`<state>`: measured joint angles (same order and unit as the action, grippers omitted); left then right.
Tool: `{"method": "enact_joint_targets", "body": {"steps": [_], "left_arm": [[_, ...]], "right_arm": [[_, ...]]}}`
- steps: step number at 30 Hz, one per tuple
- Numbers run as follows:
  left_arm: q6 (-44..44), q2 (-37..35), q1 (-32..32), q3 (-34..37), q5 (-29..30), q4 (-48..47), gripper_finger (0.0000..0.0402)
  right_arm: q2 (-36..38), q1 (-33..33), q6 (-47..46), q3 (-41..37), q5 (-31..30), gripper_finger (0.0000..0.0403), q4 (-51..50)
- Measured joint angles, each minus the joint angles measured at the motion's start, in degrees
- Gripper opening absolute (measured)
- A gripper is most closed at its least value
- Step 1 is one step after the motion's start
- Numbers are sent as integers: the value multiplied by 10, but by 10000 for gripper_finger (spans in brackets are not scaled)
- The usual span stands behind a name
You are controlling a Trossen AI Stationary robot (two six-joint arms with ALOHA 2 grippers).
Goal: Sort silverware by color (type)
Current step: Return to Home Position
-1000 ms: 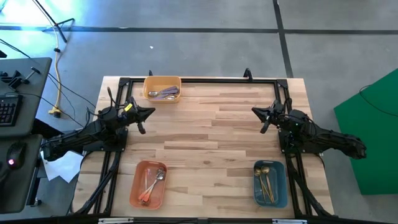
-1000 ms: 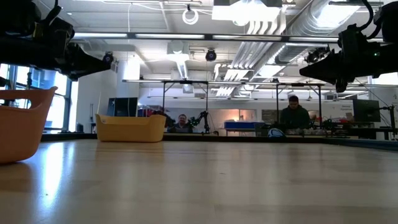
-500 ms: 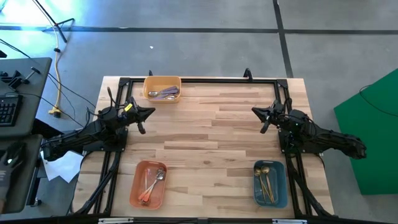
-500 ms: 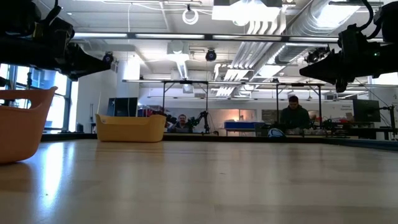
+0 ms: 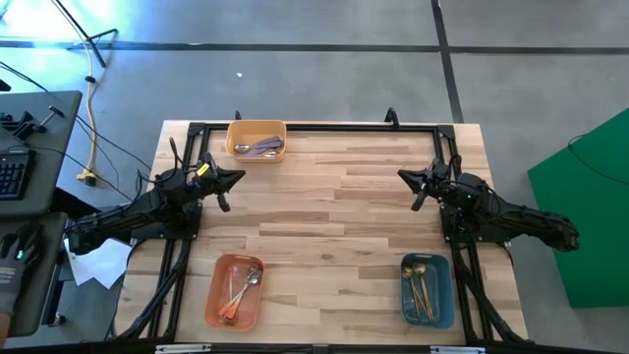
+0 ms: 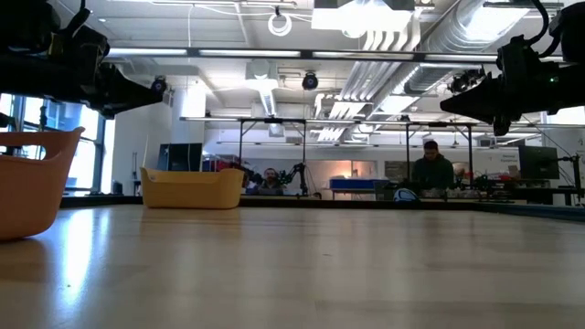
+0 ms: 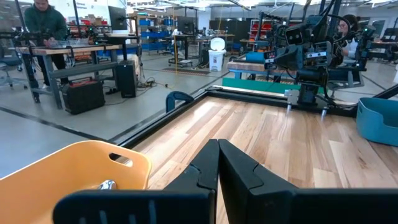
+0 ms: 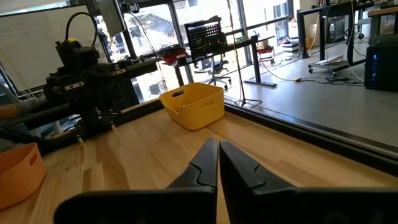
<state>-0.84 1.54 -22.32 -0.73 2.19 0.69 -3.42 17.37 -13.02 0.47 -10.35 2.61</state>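
Observation:
Lavender-handled spoons [image 5: 261,148] lie in the yellow bin [image 5: 257,126] at the far edge. Orange-handled spoons [image 5: 239,292] lie in the orange bin [image 5: 218,302] near the left front, and gold spoons [image 5: 421,286] lie in the blue bin [image 5: 443,303] near the right front. My left gripper [image 5: 239,177] hovers shut above the table's left side, near the yellow bin [image 7: 68,168]; a spoon bowl [image 7: 107,185] shows inside that bin. My right gripper [image 5: 402,176] hovers shut above the right side, pointing toward the left arm.
A black frame [image 5: 324,125] runs around the wooden table top [image 5: 324,216]. A green block [image 5: 585,211] stands right of the table, a desk with a keyboard [image 5: 12,172] left of it. People sit at benches [image 6: 433,172] in the room beyond.

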Motion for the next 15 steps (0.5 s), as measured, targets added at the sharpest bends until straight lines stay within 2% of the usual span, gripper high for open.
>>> {"method": "enact_joint_targets", "body": {"steps": [15], "left_arm": [[0,0,0,0,0,0,3]], "right_arm": [[0,0,0,0,0,0,0]]}}
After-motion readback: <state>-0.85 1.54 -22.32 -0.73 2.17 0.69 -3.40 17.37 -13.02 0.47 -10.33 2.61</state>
